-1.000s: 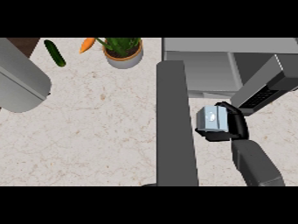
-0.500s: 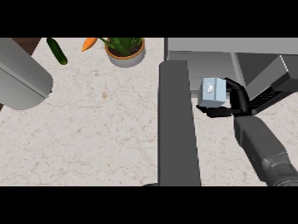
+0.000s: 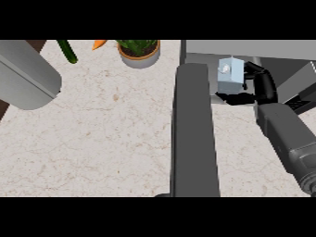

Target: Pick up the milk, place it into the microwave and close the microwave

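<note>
Since a moment ago our right hand (image 3: 255, 88) has carried the milk (image 3: 230, 74) forward to the microwave (image 3: 276, 55) mouth, fingers curled round it; we should keep it upright, clearing the open door (image 3: 193, 134).

no readable text, labels or numbers

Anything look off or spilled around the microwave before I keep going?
Nothing stands out. The right hand holds the milk upright at the microwave opening, the microwave door is open, no spill on the counter.
</note>
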Robot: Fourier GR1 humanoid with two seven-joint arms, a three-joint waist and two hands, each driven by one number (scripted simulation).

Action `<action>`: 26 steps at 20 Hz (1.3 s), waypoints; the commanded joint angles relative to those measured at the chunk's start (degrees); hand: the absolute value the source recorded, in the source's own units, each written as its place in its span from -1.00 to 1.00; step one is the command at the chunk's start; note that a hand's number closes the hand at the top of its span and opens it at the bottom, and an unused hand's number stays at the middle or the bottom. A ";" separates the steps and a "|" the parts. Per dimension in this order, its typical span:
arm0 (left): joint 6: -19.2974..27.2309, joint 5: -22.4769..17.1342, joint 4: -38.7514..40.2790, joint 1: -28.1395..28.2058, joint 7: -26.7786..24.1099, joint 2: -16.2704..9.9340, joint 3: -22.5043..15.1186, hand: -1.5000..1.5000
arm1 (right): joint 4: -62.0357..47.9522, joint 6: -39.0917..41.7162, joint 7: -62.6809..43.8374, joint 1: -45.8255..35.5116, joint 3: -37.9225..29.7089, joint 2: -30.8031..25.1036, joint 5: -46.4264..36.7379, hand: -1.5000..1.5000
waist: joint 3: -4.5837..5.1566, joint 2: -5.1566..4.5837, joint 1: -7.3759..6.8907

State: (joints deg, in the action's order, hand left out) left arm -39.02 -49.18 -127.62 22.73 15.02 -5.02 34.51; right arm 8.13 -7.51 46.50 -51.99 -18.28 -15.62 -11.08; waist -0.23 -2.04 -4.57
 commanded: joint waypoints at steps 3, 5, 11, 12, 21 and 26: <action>0.80 1.02 2.17 -4.05 -0.23 -0.93 -0.75 -1.00 | -0.59 -8.80 -2.79 -3.57 1.29 -2.67 -2.52 1.00 | -0.07 -1.37 -1.55; 0.62 -0.24 1.38 -2.58 0.56 -1.37 -0.69 -1.00 | -0.89 -9.90 -3.88 -4.54 0.48 -3.29 -1.95 1.00 | -0.10 -1.07 -2.25; 0.52 -0.44 2.12 -4.72 0.86 -2.44 -1.77 -1.00 | -2.30 -11.81 -6.06 -5.18 0.18 -5.83 -2.31 1.00 | -0.22 -2.21 -3.49; 1.47 0.62 1.72 -5.43 1.11 -2.77 -1.40 -1.00 | -2.20 -12.07 -6.12 -5.94 0.76 -5.89 -2.95 1.00 | -0.24 -2.13 -3.42; 1.23 0.80 4.13 -8.27 0.91 -4.18 -1.71 -1.00 | -2.58 -13.35 -6.09 -6.41 -0.36 -8.45 -2.50 1.00 | -0.38 -3.26 -4.61; 1.25 0.58 3.62 -9.14 0.47 -4.99 -0.94 -1.00 | -2.91 -13.96 -5.84 -5.92 -1.19 -9.11 -1.99 1.00 | -0.50 -3.32 -5.51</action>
State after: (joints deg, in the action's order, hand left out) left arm -37.92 -48.55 -123.93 14.53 15.81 -9.41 33.11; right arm 5.53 -21.16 41.06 -58.27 -18.50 -23.80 -13.87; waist -0.59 -5.13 -9.80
